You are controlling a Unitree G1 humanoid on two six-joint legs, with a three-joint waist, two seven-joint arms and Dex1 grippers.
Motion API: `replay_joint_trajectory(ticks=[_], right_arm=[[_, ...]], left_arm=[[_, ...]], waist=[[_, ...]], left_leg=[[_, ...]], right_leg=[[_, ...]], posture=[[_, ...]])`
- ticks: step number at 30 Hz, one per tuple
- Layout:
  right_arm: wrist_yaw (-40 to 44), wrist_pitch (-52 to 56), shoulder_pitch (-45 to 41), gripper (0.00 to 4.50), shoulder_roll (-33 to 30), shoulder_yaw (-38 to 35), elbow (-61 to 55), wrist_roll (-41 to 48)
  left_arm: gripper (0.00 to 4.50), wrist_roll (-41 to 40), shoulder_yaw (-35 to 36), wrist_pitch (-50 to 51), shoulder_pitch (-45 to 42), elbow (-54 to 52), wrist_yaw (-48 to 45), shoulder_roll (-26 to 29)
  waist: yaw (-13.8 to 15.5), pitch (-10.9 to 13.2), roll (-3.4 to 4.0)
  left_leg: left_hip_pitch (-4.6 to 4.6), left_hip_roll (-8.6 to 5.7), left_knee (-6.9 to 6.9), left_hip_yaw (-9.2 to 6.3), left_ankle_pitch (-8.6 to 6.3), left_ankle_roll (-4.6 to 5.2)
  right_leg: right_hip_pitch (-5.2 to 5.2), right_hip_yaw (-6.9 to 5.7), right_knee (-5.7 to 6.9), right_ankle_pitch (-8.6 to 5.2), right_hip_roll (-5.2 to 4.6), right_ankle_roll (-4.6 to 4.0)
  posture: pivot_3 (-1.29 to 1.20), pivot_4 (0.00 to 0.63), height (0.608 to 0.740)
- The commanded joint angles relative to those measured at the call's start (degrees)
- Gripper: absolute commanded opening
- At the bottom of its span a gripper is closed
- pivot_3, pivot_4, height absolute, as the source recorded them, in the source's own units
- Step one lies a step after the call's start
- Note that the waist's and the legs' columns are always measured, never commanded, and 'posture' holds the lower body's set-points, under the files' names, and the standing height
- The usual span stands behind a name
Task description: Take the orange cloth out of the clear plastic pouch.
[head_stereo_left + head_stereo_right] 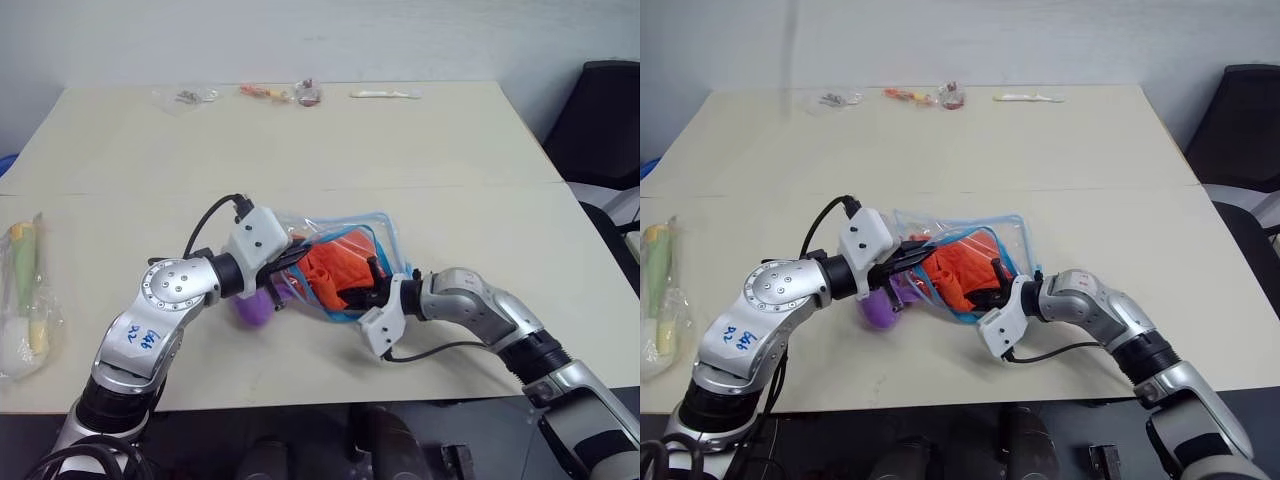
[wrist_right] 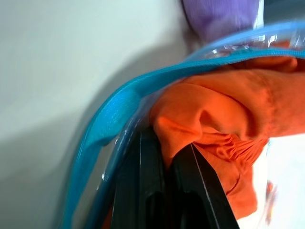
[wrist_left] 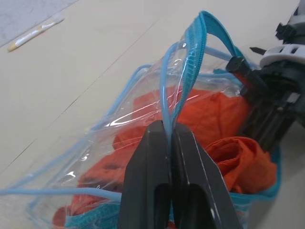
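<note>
The clear plastic pouch [image 1: 340, 262] lies near the middle of the cream table [image 1: 300, 150], closer to the near edge than the far one, with its blue zipper border gaping toward the robot. The orange cloth [image 1: 335, 268] is bunched inside it, part of it bulging out at the opening. A purple plush toy [image 1: 252, 307] sits just beside the pouch on its left near side.

Bare tabletop spreads wide to the far side and to the right of the pouch. Small items line the far edge, among them a white stick [image 1: 385, 94], and a thin clear bag [image 1: 25, 300] lies at the left edge, well apart from the pouch.

The left gripper [image 3: 170, 138] reaches in from the left, roughly level, its fingers pinched together on the pouch's clear wall and blue piping. The right gripper [image 2: 167, 160] comes from the right, angled down and leftward into the opening, its fingers clamped on a fold of the orange cloth.
</note>
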Motion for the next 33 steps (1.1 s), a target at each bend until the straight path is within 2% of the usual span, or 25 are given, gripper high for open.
replay_joint_trajectory(ticks=[1,4,8,13,21,25,26,29,31,33], right_arm=[[3.28,-2.46,2.03,0.02,-3.81,-1.48,-7.89,10.47],[7.47,2.21,4.34,0.02,-8.19,-3.22,-15.21,19.7],[10.84,10.34,5.6,0.02,-9.92,-5.52,-21.86,28.68],[16.75,26.08,6.84,0.02,-13.72,-10.23,-30.85,44.2],[25.44,45.16,5.77,0.02,-21.9,-23.19,-34.31,61.99],[29.41,54.89,2.81,0.02,-25.55,-30.75,-29.78,69.81],[29.84,56.36,0.65,0.0,-26.12,-32.43,-25.79,69.88],[28.39,57.21,-6.83,0.0,-25.85,-32.88,-17.0,64.86],[27.04,52.36,-11.74,0.0,-24.97,-31.21,-9.48,57.24],[24.03,42.14,-15.88,0.0,-24.33,-28.88,0.31,46.33]], left_arm=[[0.0,2.23,-0.38,-2.97,1.43,1.86,0.07,0.4],[0.0,4.12,-1.27,-5.74,2.36,4.27,0.0,0.76],[0.0,5.51,-1.92,-7.7,2.8,5.97,0.03,0.44],[0.0,9.82,-3.33,-11.4,3.71,8.69,0.16,1.64],[0.0,11.05,-1.24,-11.87,4.93,11.06,0.71,0.76],[0.0,8.52,0.59,-10.46,5.77,9.6,-0.24,-0.01],[0.48,7.81,1.45,-10.53,6.3,8.6,-0.69,0.23],[1.26,5.25,3.15,-11.32,8.74,4.1,-5.15,3.27],[1.95,2.67,5.62,-10.27,10.77,0.73,-8.04,5.72],[2.61,-4.42,10.83,-5.61,12.67,-3.66,-12.22,8.55]], waist=[[0.16,0.01,0.01],[0.23,0.01,0.01],[0.17,0.01,0.01],[0.29,0.01,0.01],[1.38,0.02,0.0],[1.58,0.03,-0.01],[1.58,0.03,-0.02],[1.45,0.04,-0.03],[1.33,0.04,-0.03],[1.05,0.04,-0.03]], left_leg=[[-0.02,-0.01,0.01,-0.04,0.0,0.0],[-0.06,-0.01,0.02,-0.11,0.0,0.01],[-0.05,0.0,0.01,-0.07,0.0,0.01],[0.0,0.01,0.0,-0.06,0.0,0.01],[-0.03,-0.01,-0.01,-0.06,-0.04,0.08],[-0.03,-0.02,-0.01,-0.04,-0.04,0.09],[-0.04,-0.02,0.0,-0.03,-0.05,0.09],[-0.06,-0.02,-0.01,-0.01,-0.05,0.11],[-0.02,0.02,-0.05,0.01,-0.05,0.1],[-0.1,-0.01,-0.06,0.18,-0.05,0.1]], right_leg=[[-0.01,-0.01,-0.01,0.0,-0.03,0.0],[0.02,-0.03,-0.07,0.0,-0.05,0.0],[0.07,-0.05,-0.05,0.01,-0.05,0.01],[0.03,-0.09,-0.02,0.01,-0.05,0.01],[0.01,-0.15,-0.06,0.01,-0.09,0.01],[0.01,-0.16,-0.08,0.02,-0.09,0.03],[0.01,-0.16,-0.07,0.03,-0.09,0.03],[0.0,-0.14,-0.06,0.07,-0.1,0.03],[-0.14,-0.11,-0.05,0.06,-0.09,0.01],[-0.34,-0.07,0.0,0.07,-0.07,0.0]], posture=[[0.0,0.15,0.74],[0.0,0.15,0.74],[0.0,0.15,0.74],[0.0,0.15,0.74],[0.0,0.15,0.74],[0.0,0.15,0.74],[0.0,0.15,0.74],[0.0,0.15,0.74],[0.0,0.15,0.74],[0.0,0.15,0.74]])
